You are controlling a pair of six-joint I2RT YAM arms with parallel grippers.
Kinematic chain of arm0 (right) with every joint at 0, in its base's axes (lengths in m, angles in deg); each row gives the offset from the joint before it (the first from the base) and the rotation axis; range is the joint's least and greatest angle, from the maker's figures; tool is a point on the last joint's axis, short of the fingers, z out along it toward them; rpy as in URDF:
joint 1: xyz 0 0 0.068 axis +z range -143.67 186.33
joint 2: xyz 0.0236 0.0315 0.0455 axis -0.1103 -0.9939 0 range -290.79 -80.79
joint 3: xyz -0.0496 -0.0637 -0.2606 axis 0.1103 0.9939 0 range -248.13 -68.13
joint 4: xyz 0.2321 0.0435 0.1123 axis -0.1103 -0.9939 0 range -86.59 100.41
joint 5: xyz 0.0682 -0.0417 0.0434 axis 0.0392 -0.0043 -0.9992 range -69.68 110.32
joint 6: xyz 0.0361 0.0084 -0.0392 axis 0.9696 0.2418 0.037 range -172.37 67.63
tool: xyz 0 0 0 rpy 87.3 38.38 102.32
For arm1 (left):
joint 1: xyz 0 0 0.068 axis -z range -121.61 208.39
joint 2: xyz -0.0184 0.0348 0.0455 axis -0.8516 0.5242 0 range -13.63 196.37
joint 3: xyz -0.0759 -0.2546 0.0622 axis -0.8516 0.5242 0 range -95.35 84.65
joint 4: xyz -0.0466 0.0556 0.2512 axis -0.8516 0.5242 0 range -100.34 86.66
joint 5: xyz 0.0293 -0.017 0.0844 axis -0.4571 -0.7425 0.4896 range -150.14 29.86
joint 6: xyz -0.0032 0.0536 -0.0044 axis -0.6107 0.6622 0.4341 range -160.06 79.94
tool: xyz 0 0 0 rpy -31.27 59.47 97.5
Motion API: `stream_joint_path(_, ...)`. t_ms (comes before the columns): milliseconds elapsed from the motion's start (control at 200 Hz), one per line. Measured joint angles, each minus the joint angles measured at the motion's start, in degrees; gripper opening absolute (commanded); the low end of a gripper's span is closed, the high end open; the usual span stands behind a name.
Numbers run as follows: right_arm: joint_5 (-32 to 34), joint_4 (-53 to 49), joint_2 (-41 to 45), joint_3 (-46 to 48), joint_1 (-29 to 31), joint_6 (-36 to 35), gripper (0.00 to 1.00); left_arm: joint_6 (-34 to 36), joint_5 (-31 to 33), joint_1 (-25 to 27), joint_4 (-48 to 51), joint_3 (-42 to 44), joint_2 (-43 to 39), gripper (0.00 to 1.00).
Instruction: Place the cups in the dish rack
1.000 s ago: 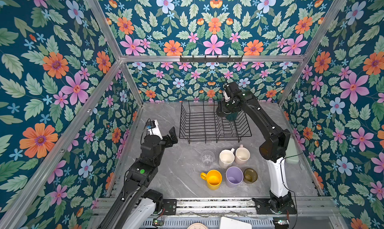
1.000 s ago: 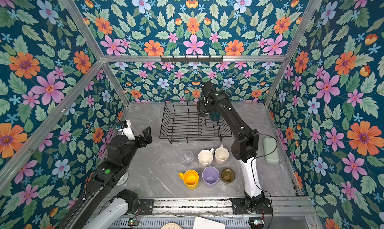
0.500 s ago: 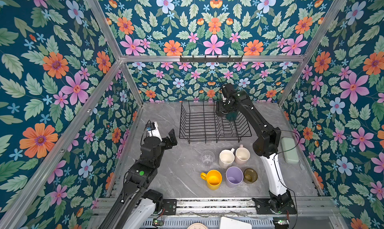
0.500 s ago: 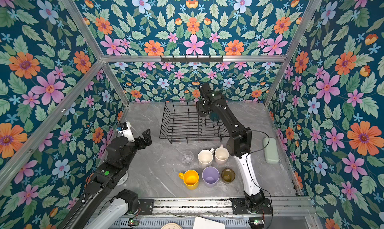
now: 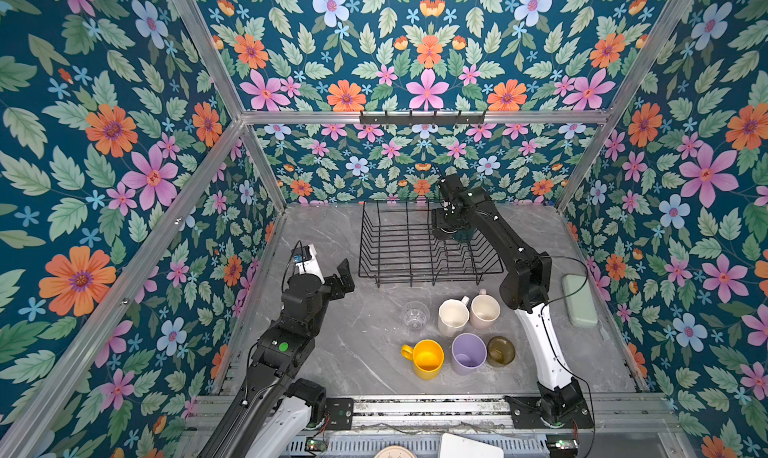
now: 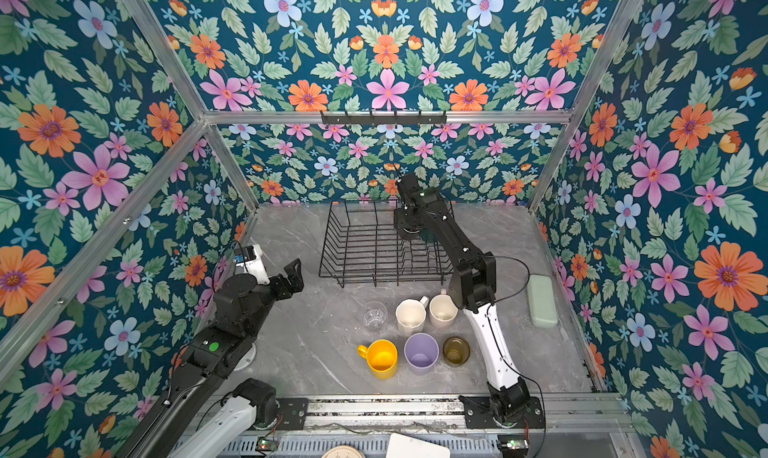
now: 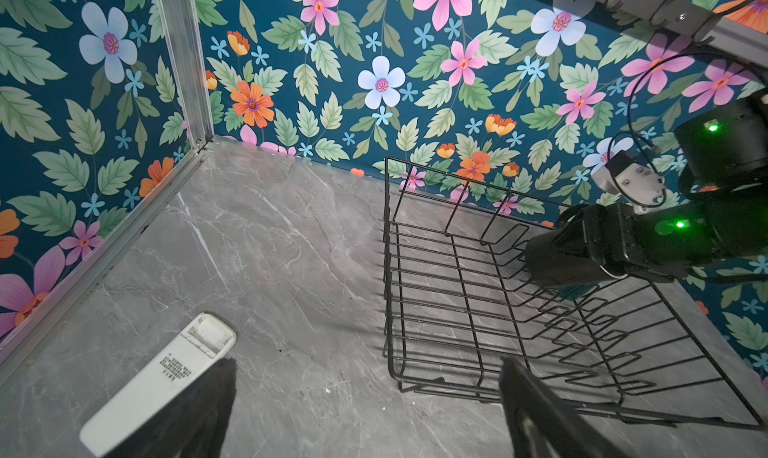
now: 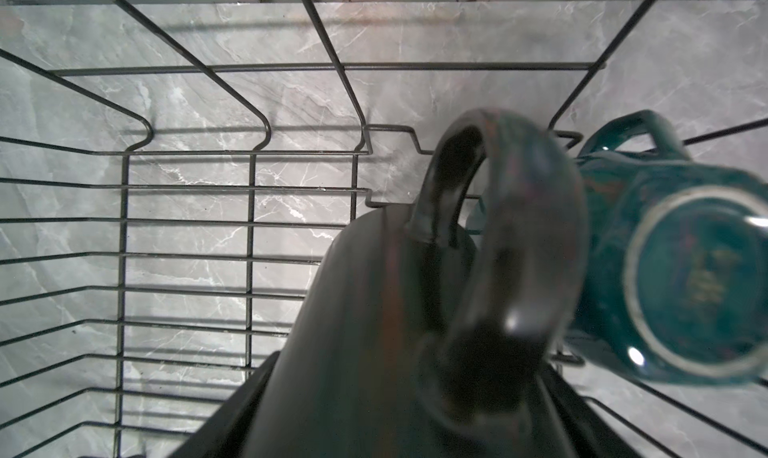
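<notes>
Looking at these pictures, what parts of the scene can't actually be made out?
- Right gripper: in both top views its fingertips hide behind the wrist; the right wrist view is filled by the blurred black mug.
- Dark green mug: cut off at the frame edge in the right wrist view, mostly hidden by the arm in top views.
- Print on the white remote: too small.

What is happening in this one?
The right gripper holds a black mug low inside the dish rack, beside a dark green mug already lying there. The left gripper hangs open and empty near the rack. Six cups wait on the table, among them the yellow mug.
</notes>
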State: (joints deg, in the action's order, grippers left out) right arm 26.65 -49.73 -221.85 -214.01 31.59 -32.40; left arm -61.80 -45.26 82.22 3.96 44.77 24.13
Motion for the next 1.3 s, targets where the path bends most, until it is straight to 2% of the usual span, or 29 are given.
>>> stream_joint_path(595,-0.90,1.03,-3.74,-3.54,-0.26,1.07,0.00,0.00,0.00,-0.09,0.09,-0.22,0.20,1.00)
stream_joint_path(1300,0.24,-3.54,1.20,-3.65,0.02,1.07,0.00,-0.46,-0.04,-0.09,0.11,-0.02,-0.20,1.00)
